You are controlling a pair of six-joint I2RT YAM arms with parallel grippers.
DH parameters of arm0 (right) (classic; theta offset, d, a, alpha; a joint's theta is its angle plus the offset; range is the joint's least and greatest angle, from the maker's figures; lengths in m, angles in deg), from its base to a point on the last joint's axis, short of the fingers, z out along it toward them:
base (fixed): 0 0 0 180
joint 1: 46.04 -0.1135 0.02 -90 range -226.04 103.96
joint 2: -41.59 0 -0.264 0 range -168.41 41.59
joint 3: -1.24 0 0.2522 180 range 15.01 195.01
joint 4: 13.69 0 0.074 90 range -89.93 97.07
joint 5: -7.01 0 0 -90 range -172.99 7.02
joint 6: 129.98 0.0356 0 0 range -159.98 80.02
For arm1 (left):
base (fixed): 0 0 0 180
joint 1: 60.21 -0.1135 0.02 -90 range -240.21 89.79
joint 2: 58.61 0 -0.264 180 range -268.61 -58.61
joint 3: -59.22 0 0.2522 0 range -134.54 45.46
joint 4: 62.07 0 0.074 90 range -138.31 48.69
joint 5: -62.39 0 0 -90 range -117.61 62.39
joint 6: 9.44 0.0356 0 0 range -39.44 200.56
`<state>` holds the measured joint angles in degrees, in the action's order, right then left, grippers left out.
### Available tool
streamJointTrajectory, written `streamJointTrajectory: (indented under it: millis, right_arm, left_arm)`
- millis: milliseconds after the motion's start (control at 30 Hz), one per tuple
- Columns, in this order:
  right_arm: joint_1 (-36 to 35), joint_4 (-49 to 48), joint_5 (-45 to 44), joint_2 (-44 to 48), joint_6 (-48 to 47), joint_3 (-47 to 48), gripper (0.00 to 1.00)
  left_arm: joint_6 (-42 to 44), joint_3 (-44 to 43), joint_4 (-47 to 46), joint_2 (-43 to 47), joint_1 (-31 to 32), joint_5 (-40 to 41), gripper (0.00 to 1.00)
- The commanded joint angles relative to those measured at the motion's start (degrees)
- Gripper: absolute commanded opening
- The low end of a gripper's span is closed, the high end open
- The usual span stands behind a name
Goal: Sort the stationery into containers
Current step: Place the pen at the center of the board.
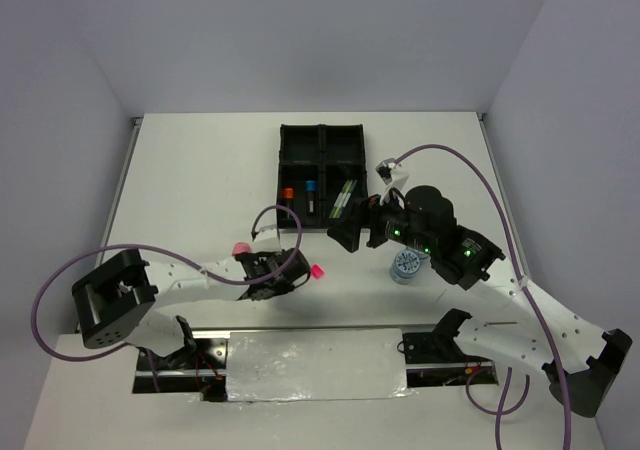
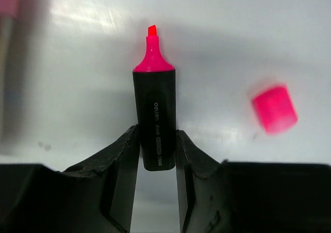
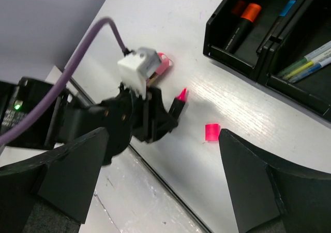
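Top external view, from the left: the left gripper (image 1: 280, 268) sits low over the table (image 1: 200, 170), near its front edge; the left wrist view shows its jaws clamped on the black barrel of an uncapped pink highlighter (image 2: 155, 108), which points away from the fingers with its chisel tip bare; the loose pink cap (image 1: 317, 269) lies on the table just beside the gripper, apart from the highlighter; further back stands the black tray (image 1: 300, 135), four compartments in a square; its near-left compartment holds an orange-capped highlighter (image 1: 287, 192) and a blue-capped highlighter (image 1: 311, 186) side by side; its near-right compartment holds thin pens (image 1: 343, 198) lying together; the right gripper (image 1: 350, 232) hovers just in front of the tray's near-right corner, jaws spread wide, nothing between them; a blue-white roll (image 1: 405, 266) stands on the table beneath the right arm.
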<state>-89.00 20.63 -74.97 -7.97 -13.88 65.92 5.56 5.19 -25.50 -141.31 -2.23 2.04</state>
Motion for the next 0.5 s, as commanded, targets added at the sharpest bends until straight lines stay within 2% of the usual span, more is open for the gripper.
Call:
streamJointTrajectory:
  millis: [0,67,100,133,167,267,400,467]
  right_arm:
    - [0.2,-2.0,0.4,0.0,-0.5,1.2,0.96]
    - [0.1,-1.1,-0.5,-1.0,-0.5,1.7,0.96]
    - [0.2,-0.5,-0.8,-1.8,-0.4,1.8,0.96]
    - [0.2,-0.5,-0.7,-2.3,-0.3,1.8,0.96]
    - [0.2,-0.6,-0.3,-2.7,-0.2,1.6,0.96]
    - [0.1,-1.4,0.1,-2.6,0.5,0.8,0.96]
    - [0.1,-1.1,0.0,-1.8,0.8,0.3,0.96]
    - [0.1,-0.9,-0.2,-1.6,0.5,0.4,0.96]
  left_arm:
    - [-1.0,1.3,6.1,1.4,3.7,-3.4,0.22]
    - [-0.2,1.3,7.2,2.4,5.0,-3.5,0.33]
    - [1.6,1.4,7.5,2.5,5.0,-4.1,0.45]
    - [2.0,1.4,7.9,2.8,5.0,-4.1,0.52]
    - [3.9,1.4,7.5,2.8,5.0,-4.8,0.67]
    - [5.9,0.7,8.2,2.2,5.0,-4.9,0.81]
    - [6.9,-1.5,10.9,0.0,5.0,-3.1,0.83]
    - [5.7,-3.1,12.0,-1.6,5.0,-2.7,0.79]
